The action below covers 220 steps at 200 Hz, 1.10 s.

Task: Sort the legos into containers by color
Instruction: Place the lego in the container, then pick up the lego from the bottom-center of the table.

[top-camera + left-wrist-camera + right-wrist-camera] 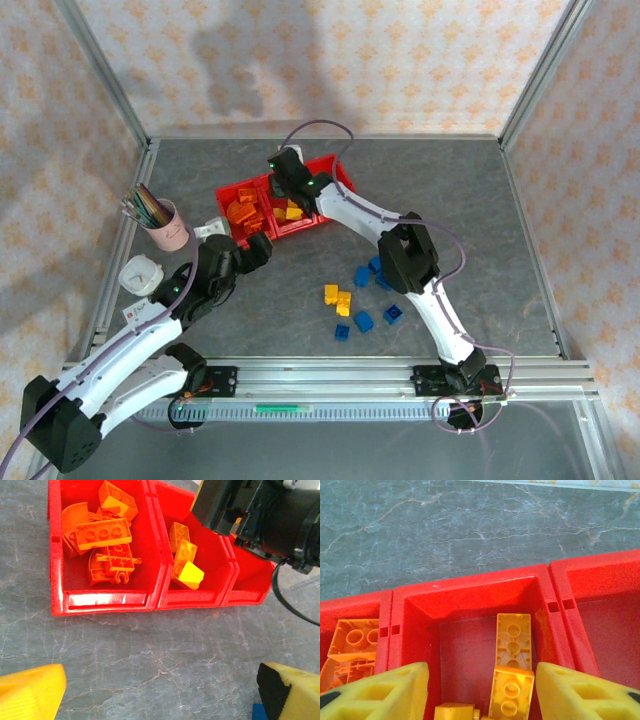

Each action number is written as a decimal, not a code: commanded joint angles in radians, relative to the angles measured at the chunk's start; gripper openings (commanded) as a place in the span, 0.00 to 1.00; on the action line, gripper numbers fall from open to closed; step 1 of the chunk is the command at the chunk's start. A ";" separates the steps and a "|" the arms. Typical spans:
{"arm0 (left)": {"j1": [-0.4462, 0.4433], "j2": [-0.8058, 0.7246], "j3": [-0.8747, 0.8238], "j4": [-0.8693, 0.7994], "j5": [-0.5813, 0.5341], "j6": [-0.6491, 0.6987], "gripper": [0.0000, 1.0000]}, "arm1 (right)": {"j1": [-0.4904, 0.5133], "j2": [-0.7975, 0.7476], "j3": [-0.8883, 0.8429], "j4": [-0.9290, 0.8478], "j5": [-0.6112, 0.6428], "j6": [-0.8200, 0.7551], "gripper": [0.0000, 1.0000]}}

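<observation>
Orange bricks (102,535) sit in the bins (470,582); blue bricks (375,290) and some yellow bricks (338,298) lie near them, unsorted. Your right gripper (481,692) is parted above the bins, left gripper (160,695) wide.

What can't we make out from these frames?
- Contents of the right bin: in top external the right arm covers it; in left wrist the arm blocks its back; in right wrist the frame edge cuts it off.
- Near end of the middle bin: in right wrist the right gripper and the bottom edge hide it.
- Count of blue legos: in top external the arm's elbow overlaps some.
</observation>
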 commanded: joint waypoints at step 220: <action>-0.379 -0.011 -0.112 0.172 -0.079 -0.166 0.99 | 0.131 -0.839 -1.124 -0.106 -0.094 0.360 0.80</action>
